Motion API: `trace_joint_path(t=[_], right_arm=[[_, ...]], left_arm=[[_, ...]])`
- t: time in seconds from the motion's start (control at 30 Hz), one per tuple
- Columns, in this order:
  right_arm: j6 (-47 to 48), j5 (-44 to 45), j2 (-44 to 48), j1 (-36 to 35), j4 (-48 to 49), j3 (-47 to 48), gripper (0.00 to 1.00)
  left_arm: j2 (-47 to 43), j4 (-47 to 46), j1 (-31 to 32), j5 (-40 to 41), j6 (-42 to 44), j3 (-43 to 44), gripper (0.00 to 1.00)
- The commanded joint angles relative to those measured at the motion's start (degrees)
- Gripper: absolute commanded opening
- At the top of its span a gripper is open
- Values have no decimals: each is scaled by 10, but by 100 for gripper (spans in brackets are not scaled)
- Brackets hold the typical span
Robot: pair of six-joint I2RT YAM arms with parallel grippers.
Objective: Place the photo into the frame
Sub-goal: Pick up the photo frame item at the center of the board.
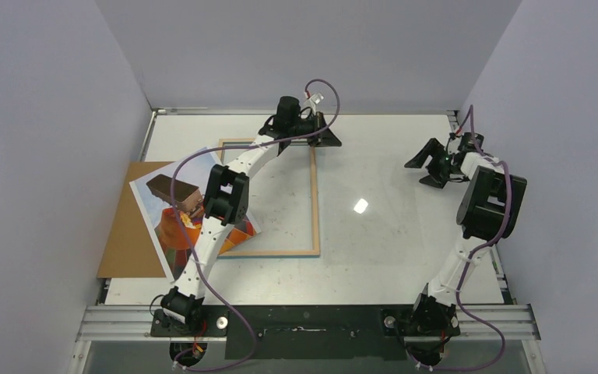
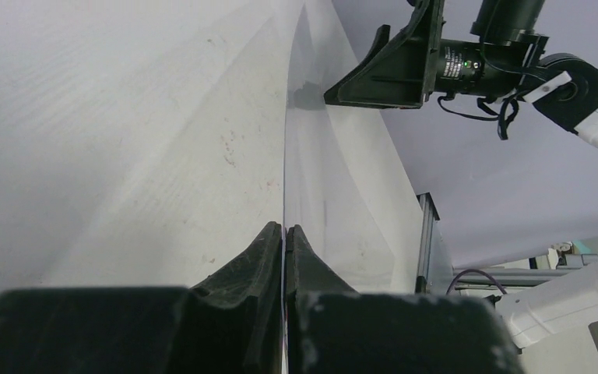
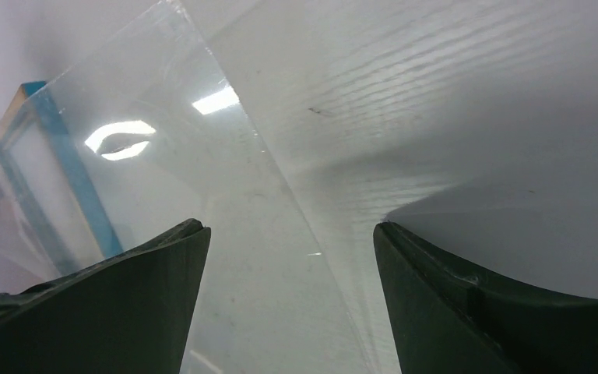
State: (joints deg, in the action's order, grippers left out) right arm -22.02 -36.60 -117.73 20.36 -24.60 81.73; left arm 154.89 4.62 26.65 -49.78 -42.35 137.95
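White table (image 1: pixel 405 257): frame (image 1: pixel 315 204) flat centre-left; backing board (image 1: pixel 128 234) at left edge; photo (image 1: pixel 162 226) overlapping both.

- Overhead, I see bright, even light, with one white glare spot (image 1: pixel 360 206) on the table (image 1: pixel 405 249) between both sets of jaws.
- Right wrist: lamp reflections glare off a clear sheet (image 3: pixel 202 179) beyond the left jaw.
- Left wrist: jaws blurred up close.

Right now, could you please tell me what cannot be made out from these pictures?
- Top view: the left arm crosses the photo, hiding its middle, and covers part of the frame's far side.
- Left wrist view: the clear sheet in the shut left gripper is edge-on; in the top view its outline is too faint to trace.
- Right wrist view: the frame is cut off by the left jaw.
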Motion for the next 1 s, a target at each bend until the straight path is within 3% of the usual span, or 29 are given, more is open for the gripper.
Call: trace_joint_path(t=[0.0, 0.23, 0.37, 0.57, 0.8, 0.97], right_arm=[[13, -102, 2, -6, 85, -18, 79], [22, -156, -30, -9, 106, -13, 78], [33, -235, -46, -12, 109, -8, 77], [141, -323, -24, -30, 8, -3, 76], [156, -331, -18, -29, -13, -11, 65], [159, -326, -11, -20, -19, -13, 51]], left_arm=[[-68, -66, -3, -27, 8, 17, 0], [-57, -70, -10, -11, -46, 36, 0], [-60, -58, -16, 9, -50, 39, 0], [-47, -19, -32, 50, -53, 57, 0], [-37, -9, -44, 75, -50, 58, 0], [-34, 9, -52, 91, -40, 58, 0]])
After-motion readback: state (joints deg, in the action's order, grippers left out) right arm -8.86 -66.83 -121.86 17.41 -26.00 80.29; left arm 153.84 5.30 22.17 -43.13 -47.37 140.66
